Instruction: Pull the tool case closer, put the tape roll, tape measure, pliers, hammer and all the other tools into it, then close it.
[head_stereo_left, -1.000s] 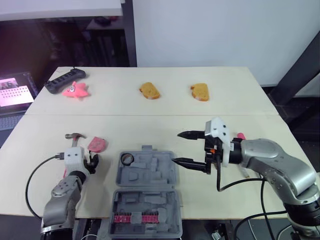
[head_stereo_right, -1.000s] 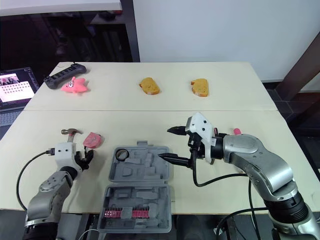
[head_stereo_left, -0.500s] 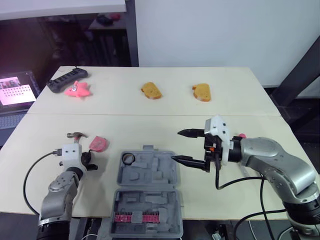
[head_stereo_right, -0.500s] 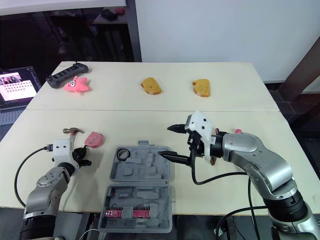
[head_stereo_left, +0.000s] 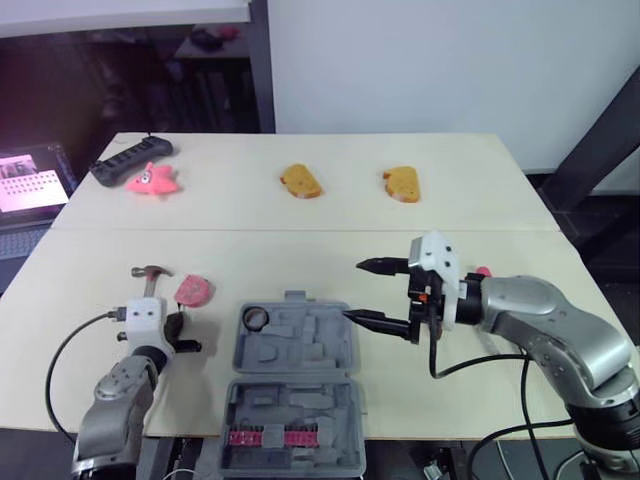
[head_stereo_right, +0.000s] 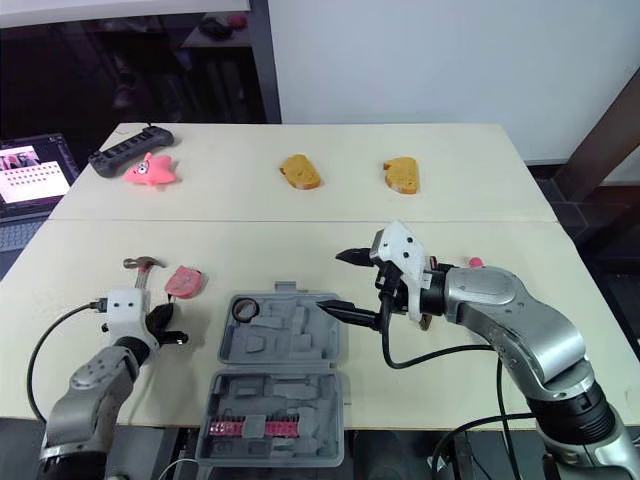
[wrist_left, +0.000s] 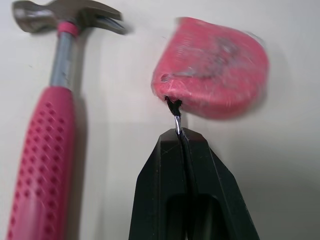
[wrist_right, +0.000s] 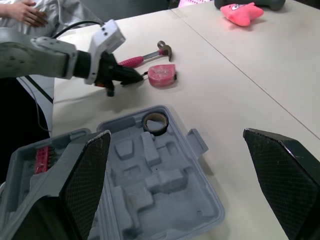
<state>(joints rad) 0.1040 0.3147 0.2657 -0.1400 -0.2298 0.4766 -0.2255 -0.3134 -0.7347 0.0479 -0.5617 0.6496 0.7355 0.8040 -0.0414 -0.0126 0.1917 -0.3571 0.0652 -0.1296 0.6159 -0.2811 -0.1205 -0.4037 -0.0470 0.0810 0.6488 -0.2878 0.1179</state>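
The pink, rounded plastic tape measure (wrist_left: 215, 75) lies flat on the pale surface (head_stereo_left: 300, 250), directly ahead of the left jaws. Those jaws are pressed together, no gap between the two black fingertips (wrist_left: 165, 150). The measure's small black tab and silver end hook reach right to the seam where the tips meet. The hook is pinched there. The measure's casing is scuffed grey across its top face, curved on the far side and flatter on the side facing the tips.

Beside it, running parallel to the left jaws, lies the hammer with a pink dimpled grip (wrist_left: 47, 145), its steel head level with the measure.

The open grey plastic tool case (head_stereo_left: 295, 345) sits near the front edge of the surface, between the two arms, well apart from the measure. A dark tape roll (head_stereo_left: 254, 318) rests in the far left corner of its moulded tray.

The right jaws are spread wide and hold nothing. They hover at the far right corner of the case.
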